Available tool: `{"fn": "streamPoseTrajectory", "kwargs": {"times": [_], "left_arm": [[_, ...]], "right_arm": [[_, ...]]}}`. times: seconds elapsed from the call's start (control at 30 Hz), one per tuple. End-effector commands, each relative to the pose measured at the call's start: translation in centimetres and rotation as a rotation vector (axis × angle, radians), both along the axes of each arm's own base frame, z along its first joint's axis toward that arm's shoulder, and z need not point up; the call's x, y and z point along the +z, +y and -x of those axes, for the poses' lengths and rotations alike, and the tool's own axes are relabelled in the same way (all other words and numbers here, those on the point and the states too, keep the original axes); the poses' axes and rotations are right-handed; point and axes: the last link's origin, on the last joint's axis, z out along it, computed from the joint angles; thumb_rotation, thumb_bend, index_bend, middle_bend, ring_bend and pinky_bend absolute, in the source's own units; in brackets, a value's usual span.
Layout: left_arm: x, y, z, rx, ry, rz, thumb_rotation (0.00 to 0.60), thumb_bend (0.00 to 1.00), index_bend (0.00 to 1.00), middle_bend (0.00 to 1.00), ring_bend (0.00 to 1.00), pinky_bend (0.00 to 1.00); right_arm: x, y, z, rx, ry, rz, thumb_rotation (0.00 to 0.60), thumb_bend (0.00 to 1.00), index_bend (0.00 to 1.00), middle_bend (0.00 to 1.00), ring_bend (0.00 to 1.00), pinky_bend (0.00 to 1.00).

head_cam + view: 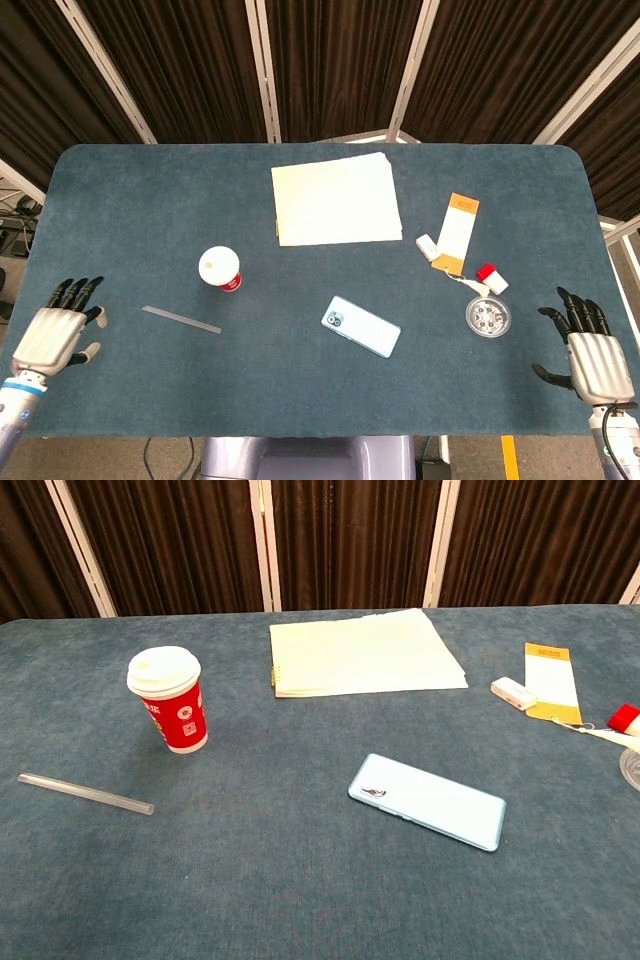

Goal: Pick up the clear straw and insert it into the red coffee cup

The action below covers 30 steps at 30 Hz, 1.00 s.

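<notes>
The setting is presenting as a staged test room rather than a home: dark pleated curtains [330, 60] with white framing bars [262, 70] are enclosing a blue felt-covered table [150, 200], which is carrying office oddments, a notepad [335, 200] and phone [361, 326].
</notes>
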Motion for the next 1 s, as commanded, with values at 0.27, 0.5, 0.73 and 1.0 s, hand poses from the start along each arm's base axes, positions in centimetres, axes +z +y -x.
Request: {"fn": "streamPoseTrajectory", "kwargs": {"times": [0.27, 0.5, 0.73, 1.0], "left_arm": [[-6.1, 3.3, -1.8, -0.029, 0.024, 0.079, 0.6, 0.29, 0.49, 0.0, 0.0, 0.0], [-8.8, 4.5, -3.5, -0.078, 0.018, 0.081, 0.6, 0.33, 0.51, 0.01, 0.0, 0.0], [-10.9, 5.7, -4.8, -0.083, 0.013, 0.098, 0.6, 0.36, 0.51, 0.02, 0.0, 0.0], [-12.2, 6.0, -5.6, -0.08, 0.017, 0.128, 0.6, 0.36, 0.51, 0.02, 0.0, 0.0]], "right_arm": [[0.2, 0.0, 0.3, -0.013, -0.013, 0.003, 0.6, 0.11, 0.21, 0.0, 0.0, 0.0], [0.2, 0.0, 0.4, -0.018, -0.017, 0.0, 0.6, 0.11, 0.21, 0.0, 0.0, 0.0], [0.6, 0.0, 0.5, -0.024, -0.03, 0.012, 0.6, 0.11, 0.21, 0.0, 0.0, 0.0], [0.8, 0.0, 0.7, -0.035, -0.037, 0.019, 0.6, 0.12, 0.21, 0.0, 0.0, 0.0]]}}
